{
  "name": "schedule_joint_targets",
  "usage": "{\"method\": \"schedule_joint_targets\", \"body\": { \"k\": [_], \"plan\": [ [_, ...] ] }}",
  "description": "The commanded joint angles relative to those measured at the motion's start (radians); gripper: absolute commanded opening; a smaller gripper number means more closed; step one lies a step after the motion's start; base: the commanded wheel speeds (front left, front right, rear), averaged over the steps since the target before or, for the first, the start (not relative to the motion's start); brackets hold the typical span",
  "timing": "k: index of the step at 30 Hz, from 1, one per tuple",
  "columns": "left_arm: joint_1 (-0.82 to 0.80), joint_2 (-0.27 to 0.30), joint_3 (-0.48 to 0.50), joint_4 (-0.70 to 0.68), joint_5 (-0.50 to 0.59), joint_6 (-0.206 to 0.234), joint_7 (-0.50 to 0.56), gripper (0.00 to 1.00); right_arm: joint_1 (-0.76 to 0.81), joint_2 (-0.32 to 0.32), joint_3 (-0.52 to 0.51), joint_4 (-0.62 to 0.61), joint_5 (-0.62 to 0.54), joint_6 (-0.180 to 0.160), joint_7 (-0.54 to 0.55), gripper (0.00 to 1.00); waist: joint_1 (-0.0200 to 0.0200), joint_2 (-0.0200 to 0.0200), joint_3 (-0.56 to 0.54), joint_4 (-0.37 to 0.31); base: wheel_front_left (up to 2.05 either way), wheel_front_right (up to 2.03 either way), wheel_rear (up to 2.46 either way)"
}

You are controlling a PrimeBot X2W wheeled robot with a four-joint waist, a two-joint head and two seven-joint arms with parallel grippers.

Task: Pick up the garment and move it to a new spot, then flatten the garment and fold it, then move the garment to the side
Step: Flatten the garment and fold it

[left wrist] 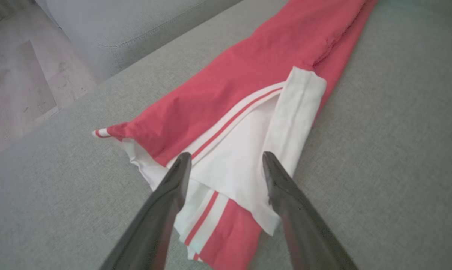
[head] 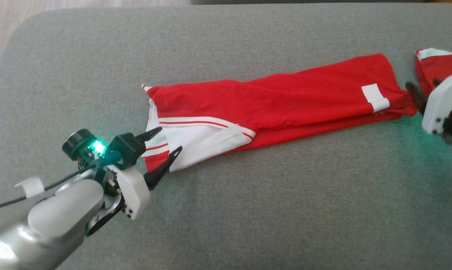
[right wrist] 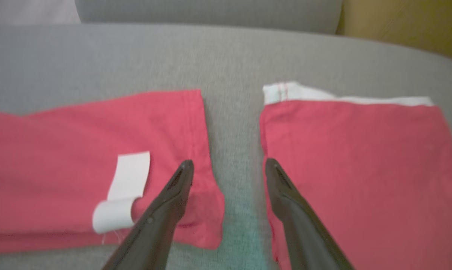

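A grey fabric cushion [head: 226,210] with a rounded far-left corner carries everything in the head view, and pale wooden floor [head: 8,22] shows beyond that corner. The garment [head: 286,97], red with white panels and thin red stripes, lies folded into a long band across the middle of the cushion, reaching toward its right edge. A white label [head: 374,96] sits near the band's right end. The left gripper [head: 170,138] is at the band's left end, its jaws spread over the white striped part and clasping nothing. At the right edge, the right gripper [head: 435,71] is partly cut off, beside a second red piece [head: 442,62] with a white hem.

In the left wrist view, the wooden floor and a pale upholstered side lie behind the cushion. The left gripper's two dark fingers [left wrist: 166,210] stand apart above the white panel, the cloth lying flat beneath them. Whether the tips touch it cannot be told.

In the right wrist view, a grey backrest and a yellowish object [right wrist: 410,26] are behind. The right gripper's jaws are spread. One finger [right wrist: 166,210] is over the garment's end near the label. The other is over the edge of the second red piece. Bare cushion lies between the two.
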Motion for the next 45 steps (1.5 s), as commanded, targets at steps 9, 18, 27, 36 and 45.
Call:
{"method": "schedule_joint_targets", "body": {
  "k": [9,18,27,36,45],
  "plan": [
    [-0.05,-0.013,0.239,0.013,-0.11,0.144,-0.188,1.0,-0.041,0.073,-0.124,-0.139,0.005,-0.002,-0.291,1.0,0.0,0.0,-0.051,-0.009,0.0,0.0,0.0],
    [0.122,-0.118,0.582,-0.1,-0.054,0.255,-0.242,1.0,0.092,0.288,-0.216,-0.25,-0.11,-0.002,-0.587,1.0,0.0,0.0,-0.1,-0.013,0.0,0.0,0.0],
    [0.488,-0.346,0.935,-0.214,0.205,0.197,-0.242,1.0,0.375,0.459,-0.328,-0.38,-0.334,-0.002,-0.65,1.0,0.0,0.0,-0.105,-0.026,0.0,0.0,0.0],
    [0.563,-0.491,1.089,-0.177,0.353,0.057,-0.242,1.0,0.446,0.468,-0.371,-0.437,-0.367,-0.002,-0.651,1.0,0.0,0.0,-0.05,-0.012,0.0,0.0,0.0],
    [0.501,-0.543,1.145,-0.141,0.436,-0.036,-0.242,1.0,0.291,0.468,-0.662,-0.3,-0.534,-0.002,-0.634,1.0,0.0,0.0,0.044,0.021,0.0,0.0,0.0]
  ]
}}
